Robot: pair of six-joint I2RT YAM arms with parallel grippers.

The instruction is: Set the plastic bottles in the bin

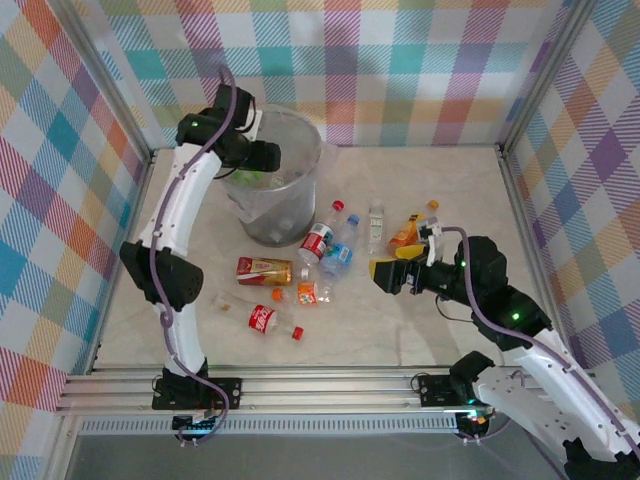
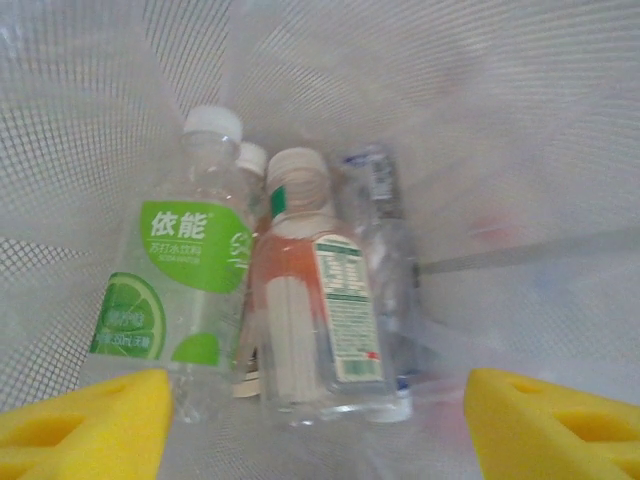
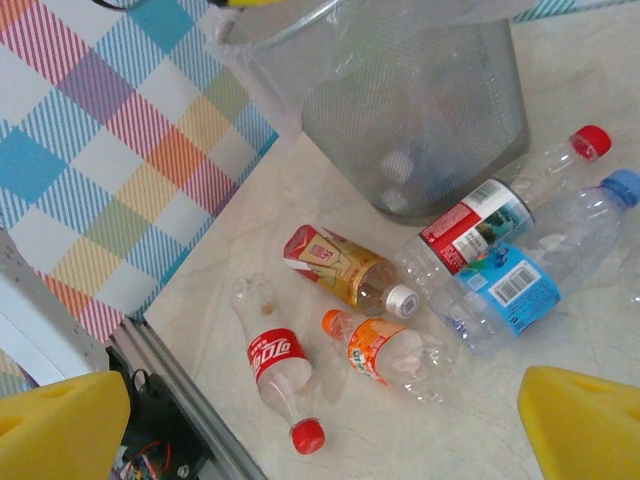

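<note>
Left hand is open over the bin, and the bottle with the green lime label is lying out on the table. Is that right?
Not quite. The bottle with the green lime label is inside the bin, among other bottles, not out on the table; the left wrist view shows it. The left hand is open over the bin, as stated.

Your top camera overlooks the whole table [image 1: 420, 325], your left wrist stares close into the bin [image 2: 520, 120], and your right wrist's slanted view shares that bin, upper centre.

Robot lab cell — plaid walls [image 1: 400, 60], aluminium rails [image 1: 300, 385]
</note>
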